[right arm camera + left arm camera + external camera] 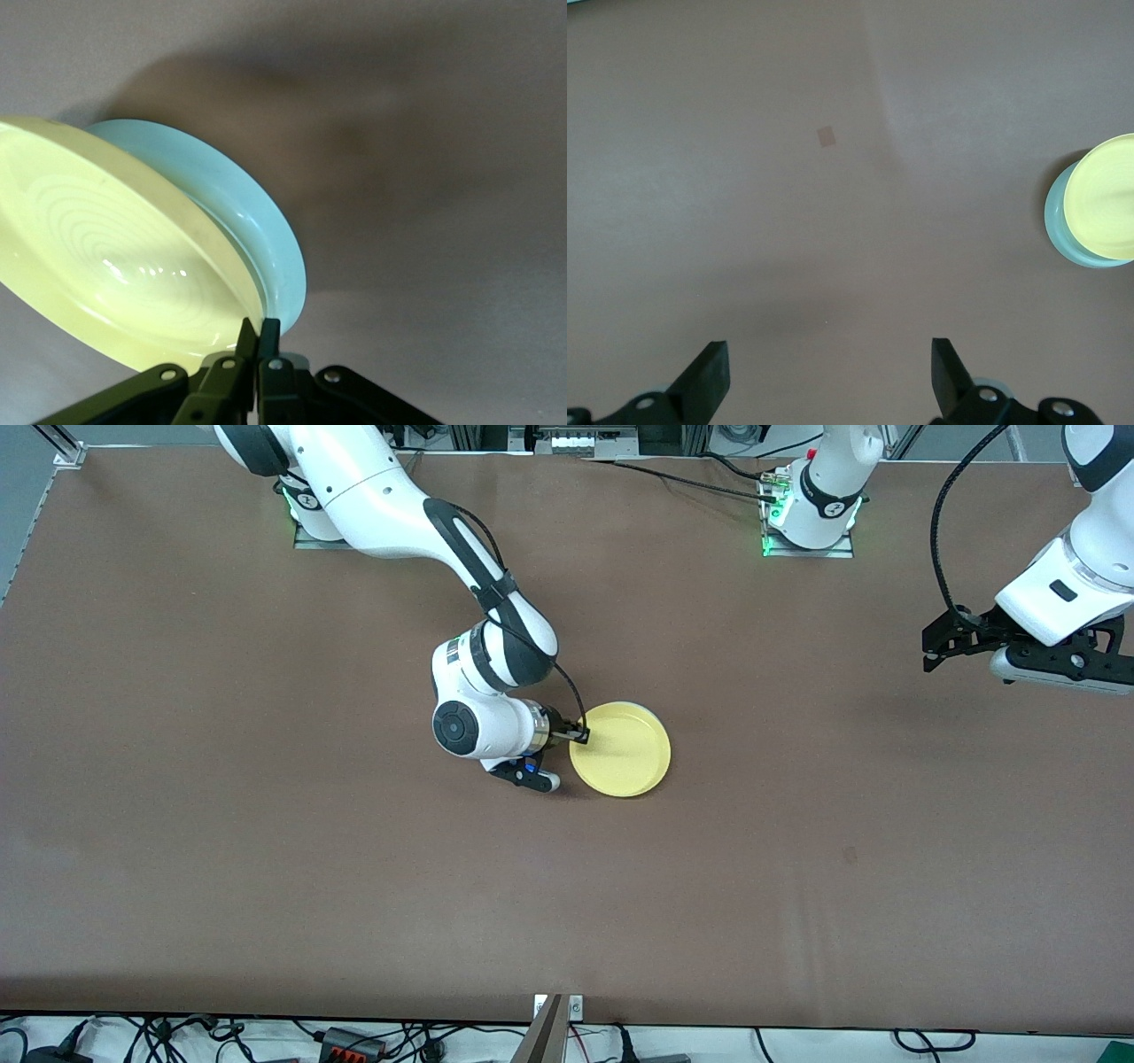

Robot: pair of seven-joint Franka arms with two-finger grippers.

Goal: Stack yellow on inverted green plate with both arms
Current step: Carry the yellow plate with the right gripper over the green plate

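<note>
Front view: right gripper clenches the yellow plate's nine-o'clock rim, mid-table over the green plate. Settle it level before letting go; left gripper waits, released.

Even overhead light, soft shadows; right wrist view sharp close-up.

yellow plate, right end effector at rim

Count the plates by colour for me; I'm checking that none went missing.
Yellow plate: 1
Green plate: 1, under the yellow one
Total: 2
</note>
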